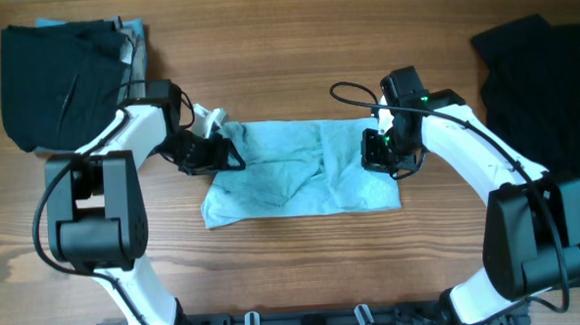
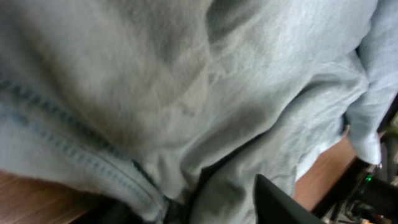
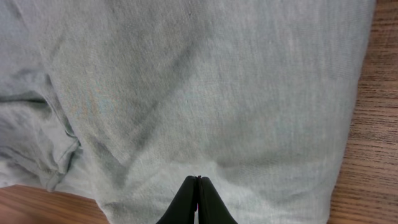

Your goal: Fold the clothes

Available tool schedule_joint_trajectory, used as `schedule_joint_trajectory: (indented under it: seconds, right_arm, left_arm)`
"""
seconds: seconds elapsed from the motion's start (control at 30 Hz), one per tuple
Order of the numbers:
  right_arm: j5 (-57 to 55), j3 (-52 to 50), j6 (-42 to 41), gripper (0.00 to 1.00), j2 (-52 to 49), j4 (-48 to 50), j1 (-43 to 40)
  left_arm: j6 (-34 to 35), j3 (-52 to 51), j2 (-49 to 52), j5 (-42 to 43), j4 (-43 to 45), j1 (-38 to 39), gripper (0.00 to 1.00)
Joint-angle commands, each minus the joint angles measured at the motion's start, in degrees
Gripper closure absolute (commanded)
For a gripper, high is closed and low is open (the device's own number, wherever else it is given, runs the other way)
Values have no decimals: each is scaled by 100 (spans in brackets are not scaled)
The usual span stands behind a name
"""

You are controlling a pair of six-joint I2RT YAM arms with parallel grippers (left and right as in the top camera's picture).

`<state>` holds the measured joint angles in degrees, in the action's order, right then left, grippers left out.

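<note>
The light-blue T-shirt [image 1: 300, 177] lies mid-counter [image 1: 304, 270], gathered into a rumpled oblong and judged only partly folded. The right pincer [image 3: 198, 182] is shown shut, tips together on the cloth's right edge. The left pincer [image 1: 229, 153] is at the cloth's left edge, about half open, its hold not discernible. A black bundle [image 1: 61, 79] appears folded, while a black T-shirt [image 1: 546, 73] is left spread.

Overhead view: bright, even, soft light; only faint shadows on the brown wooden worktop [image 1: 295, 270]; no glare. My left wrist view: dim and blurred, the crumpled pale-blue cotton T-shirt [image 2: 186, 93] too close to focus. My right wrist view: sharp, evenly lit, weave legible.
</note>
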<state>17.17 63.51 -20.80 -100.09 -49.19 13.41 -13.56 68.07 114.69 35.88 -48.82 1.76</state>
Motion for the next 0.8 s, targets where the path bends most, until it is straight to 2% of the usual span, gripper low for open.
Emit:
schedule_joint_trajectory:
  seconds: [0.0,0.1,0.17,0.2,0.33,0.47,0.53,0.63,0.7,0.77]
  right_arm:
    - [92,-28,-37,96,66,17,7]
    - [92,-28,-39,96,66,15,7]
    - [92,-26,-39,96,66,11,7]
    - [92,-26,-44,96,66,11,7]
    - [90,28,-42,96,79,-46,0]
    - [-107,262,-28,96,155,-295,-76]
    - [-343,358,-24,96,212,-369,-160]
    - [-492,380,-24,96,227,-354,-315]
    - [-494,378,-24,96,227,-326,-540]
    - [-494,378,-24,95,227,-289,-634]
  left_arm:
    - [-101,-326,684,-568,107,66,61]
    - [-63,-326,691,-566,111,66,83]
    - [120,-326,691,-566,133,66,94]
    - [229,-326,691,-568,127,66,96]
    - [356,-275,603,-601,-219,-11,96]
    - [723,96,380,-977,-1062,-264,96]
    - [984,415,219,-1252,-1620,-382,96]
    - [1001,942,-55,-1506,-2358,-446,96]
    - [1198,1582,-411,-1532,-2876,-348,96]
    - [1451,1794,-546,-1532,-2949,-203,96]
